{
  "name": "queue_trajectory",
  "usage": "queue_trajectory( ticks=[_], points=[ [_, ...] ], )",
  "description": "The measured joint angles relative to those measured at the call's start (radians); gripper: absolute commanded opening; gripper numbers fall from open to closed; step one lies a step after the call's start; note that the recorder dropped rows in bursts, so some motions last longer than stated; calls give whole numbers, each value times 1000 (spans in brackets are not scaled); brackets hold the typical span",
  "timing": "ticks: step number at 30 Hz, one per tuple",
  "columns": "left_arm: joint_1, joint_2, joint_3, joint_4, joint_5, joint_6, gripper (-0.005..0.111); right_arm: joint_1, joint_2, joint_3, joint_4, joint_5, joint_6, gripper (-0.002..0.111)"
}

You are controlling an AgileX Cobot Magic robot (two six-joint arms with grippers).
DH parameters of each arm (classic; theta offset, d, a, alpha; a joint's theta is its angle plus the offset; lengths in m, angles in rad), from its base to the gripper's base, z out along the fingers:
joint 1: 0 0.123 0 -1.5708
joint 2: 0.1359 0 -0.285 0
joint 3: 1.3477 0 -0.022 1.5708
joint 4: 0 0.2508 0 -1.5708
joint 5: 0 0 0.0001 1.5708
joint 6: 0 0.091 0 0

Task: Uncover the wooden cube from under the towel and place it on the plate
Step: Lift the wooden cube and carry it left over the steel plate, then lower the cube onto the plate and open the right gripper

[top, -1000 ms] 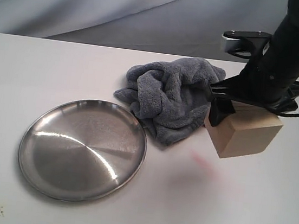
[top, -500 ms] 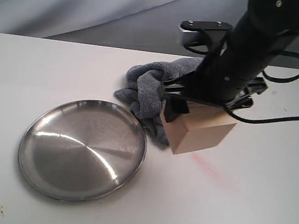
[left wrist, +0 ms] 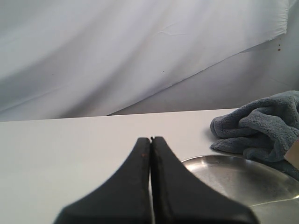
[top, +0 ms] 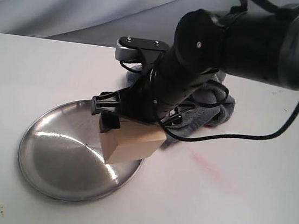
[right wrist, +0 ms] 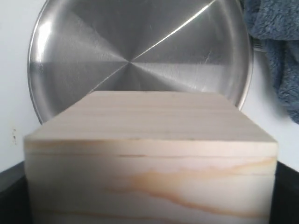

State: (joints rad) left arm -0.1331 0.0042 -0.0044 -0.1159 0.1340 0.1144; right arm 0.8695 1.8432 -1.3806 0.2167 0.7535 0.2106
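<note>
My right gripper (top: 131,129) is shut on the pale wooden cube (top: 130,145) and holds it in the air over the right edge of the steel plate (top: 59,155). In the right wrist view the cube (right wrist: 149,158) fills the foreground, with the plate (right wrist: 135,51) beyond it. The crumpled grey towel (top: 215,109) lies on the table behind the right arm, mostly hidden by it. My left gripper (left wrist: 150,140) is shut and empty; in its view the plate (left wrist: 243,179) and the towel (left wrist: 261,126) lie ahead.
A faint pink stain (top: 208,167) marks the white table (top: 34,70) to the right of the plate. A grey cloth backdrop (top: 70,4) hangs behind the table's far edge.
The right arm has carried the cube leftward, from beside the towel to above the plate's right edge. The towel stays in a heap behind it.
</note>
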Motion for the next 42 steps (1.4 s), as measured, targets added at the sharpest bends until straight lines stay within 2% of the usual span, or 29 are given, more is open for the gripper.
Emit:
queue_trajectory(
  ticks=[6,11,25,42],
  points=[
    [0,0,0,0,0,0,0,12,98,-85,41,-8,0,0],
    [0,0,0,0,0,0,0,31,193,-263,45,35,13,0],
    [0,0,0,0,0,0,0,96,503,-787,-173,407,184,0],
    [0,0,0,0,0,0,0,96,574,-843,-238,442,211,0]
  ],
)
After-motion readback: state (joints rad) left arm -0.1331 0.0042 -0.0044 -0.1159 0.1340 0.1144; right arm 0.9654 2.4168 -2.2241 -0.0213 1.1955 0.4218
